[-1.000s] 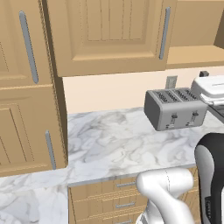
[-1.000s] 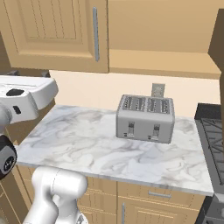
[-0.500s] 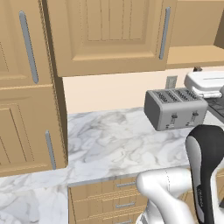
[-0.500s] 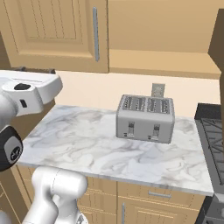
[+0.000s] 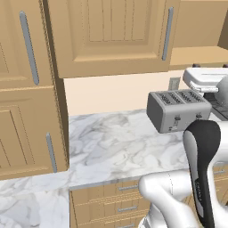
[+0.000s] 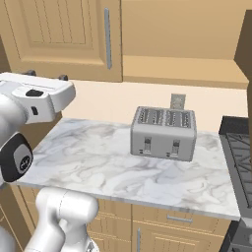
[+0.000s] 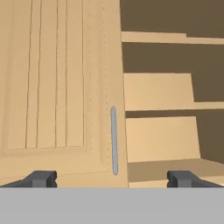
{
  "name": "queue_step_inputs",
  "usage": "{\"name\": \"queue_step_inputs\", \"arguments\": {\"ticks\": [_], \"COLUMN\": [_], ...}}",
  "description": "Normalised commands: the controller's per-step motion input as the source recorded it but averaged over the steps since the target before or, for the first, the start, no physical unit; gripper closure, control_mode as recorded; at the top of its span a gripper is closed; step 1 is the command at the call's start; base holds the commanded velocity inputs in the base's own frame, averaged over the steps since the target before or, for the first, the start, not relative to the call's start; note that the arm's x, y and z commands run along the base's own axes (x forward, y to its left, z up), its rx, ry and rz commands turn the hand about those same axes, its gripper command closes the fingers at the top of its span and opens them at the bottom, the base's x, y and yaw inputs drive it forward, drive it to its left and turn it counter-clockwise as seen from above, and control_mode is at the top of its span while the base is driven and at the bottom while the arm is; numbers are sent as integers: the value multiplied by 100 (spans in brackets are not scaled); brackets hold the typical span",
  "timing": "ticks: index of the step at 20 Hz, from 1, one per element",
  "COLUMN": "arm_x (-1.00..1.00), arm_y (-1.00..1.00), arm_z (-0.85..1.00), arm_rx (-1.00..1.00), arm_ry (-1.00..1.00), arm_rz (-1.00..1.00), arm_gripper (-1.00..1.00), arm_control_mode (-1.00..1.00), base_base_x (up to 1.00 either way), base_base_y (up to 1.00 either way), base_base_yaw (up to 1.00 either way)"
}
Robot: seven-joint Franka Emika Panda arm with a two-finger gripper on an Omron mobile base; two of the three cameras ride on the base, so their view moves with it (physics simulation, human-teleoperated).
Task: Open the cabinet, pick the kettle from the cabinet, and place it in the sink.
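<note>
Two fingertips [image 7: 41, 179] wide apart, hand [image 7: 112, 179] facing the cabinet [image 7: 61, 87] handle [image 7: 113, 140].

wooden cabinet [image 5: 111, 38], marble counter [image 5: 116, 147], metal toaster [image 5: 178, 109]

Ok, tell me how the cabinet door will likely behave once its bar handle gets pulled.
The cabinet door is closed and looks like a rigid wooden panel, so it should swing stiffly without flexing. Its handle is a slim smooth bar, possibly slippery. The gripper is open and clear of it.

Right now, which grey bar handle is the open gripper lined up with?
The long vertical grey bar handle on the wide light-brown grooved-panel wall cabinet, between the open gripper fingertips. The tall cabinet's handles sit farther left.
</note>
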Motion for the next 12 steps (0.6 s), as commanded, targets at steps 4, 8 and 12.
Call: {"name": "queue_step_inputs", "arguments": {"ticks": [4, 8, 12], "arm_x": [19, 25, 27], "arm_y": [-3, 0, 0], "arm_z": [0, 0, 0], "arm_rx": [4, 3, 1], "arm_ry": [0, 0, 0], "arm_rz": [0, 0, 0], "arm_gripper": [-100, -100, -100], "arm_control_mode": [-100, -100, -100], "base_base_x": [0, 0, 0], "base_base_y": [0, 0, 0], "base_base_yaw": [0, 0, 0]}}
